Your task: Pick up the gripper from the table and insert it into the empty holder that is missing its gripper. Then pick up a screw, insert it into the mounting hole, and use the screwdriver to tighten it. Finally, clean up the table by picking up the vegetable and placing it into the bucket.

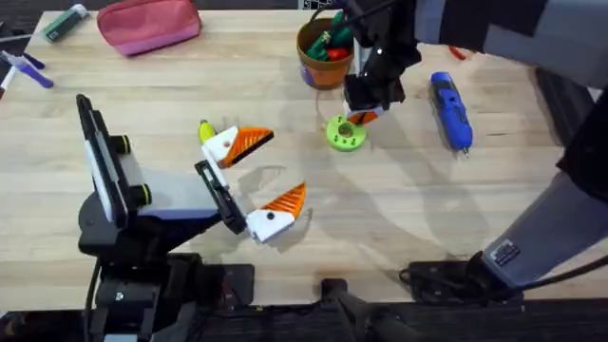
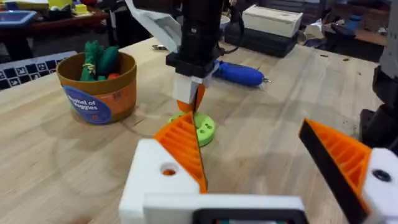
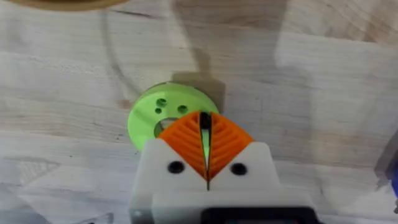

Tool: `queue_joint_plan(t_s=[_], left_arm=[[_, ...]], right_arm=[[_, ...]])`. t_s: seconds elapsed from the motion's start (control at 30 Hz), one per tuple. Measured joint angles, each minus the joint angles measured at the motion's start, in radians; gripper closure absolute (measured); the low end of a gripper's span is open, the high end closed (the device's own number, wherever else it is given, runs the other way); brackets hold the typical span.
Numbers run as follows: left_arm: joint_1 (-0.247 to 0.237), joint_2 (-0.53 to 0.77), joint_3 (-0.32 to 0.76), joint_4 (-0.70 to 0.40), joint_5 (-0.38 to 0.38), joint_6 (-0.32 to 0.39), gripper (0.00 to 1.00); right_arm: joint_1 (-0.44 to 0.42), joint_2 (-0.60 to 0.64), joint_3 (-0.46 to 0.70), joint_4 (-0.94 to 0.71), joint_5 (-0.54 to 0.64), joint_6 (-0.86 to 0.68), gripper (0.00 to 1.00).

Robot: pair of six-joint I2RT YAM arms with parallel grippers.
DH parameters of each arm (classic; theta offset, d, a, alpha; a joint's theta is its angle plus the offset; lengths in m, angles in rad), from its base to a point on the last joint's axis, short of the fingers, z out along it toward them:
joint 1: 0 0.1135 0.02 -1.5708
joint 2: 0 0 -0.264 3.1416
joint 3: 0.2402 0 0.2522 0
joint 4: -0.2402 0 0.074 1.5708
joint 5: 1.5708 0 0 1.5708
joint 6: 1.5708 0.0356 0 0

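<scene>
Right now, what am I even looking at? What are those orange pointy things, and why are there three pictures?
You are looking at two robot arms at a wooden table. The orange pointy things are their fingers: each arm has a two-finger hand called a gripper. One picture comes from a camera above the table. The other two come from small cameras on the arms' wrists, so each one sees its own fingers up close.

The left gripper rests low with its fingers spread wide apart. The right gripper points down over a lime-green disc, its fingers pressed almost together. I cannot tell whether they pinch anything.

On the table lie a blue screwdriver, an orange-brown bucket with toy vegetables inside, and a pink pouch.
</scene>
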Motion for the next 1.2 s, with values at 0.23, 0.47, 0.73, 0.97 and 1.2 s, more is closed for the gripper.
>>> queue_joint_plan(t_s=[0.23, 0.47, 0.73, 0.97, 1.2], left_arm=[[0.0, 0.0, 0.0, 0.0, 0.0, 0.0, 0.015], [0.0, 0.0, 0.0, 0.0, 0.0, 0.0, 0.015], [0.0, 0.0, 0.0, 0.0, 0.0, 0.0, 0.015], [0.0, 0.0, 0.0, 0.0, 0.0, 0.0, 0.015], [0.0, 0.0, 0.0, 0.0, 0.0, 0.0, 0.015]], right_arm=[[0.0, -0.012, 0.0, -0.007, 0.0, 0.0, 0.995], [0.0, -0.037, 0.0, -0.008, 0.0, 0.0, 0.995], [0.0, -0.046, 0.002, -0.014, 0.0, 0.0, 0.995], [0.0, -0.141, 0.071, -0.106, 0.003, -0.008, 0.995], [0.015, -0.187, 0.318, -0.305, 0.008, -0.117, 0.995]])
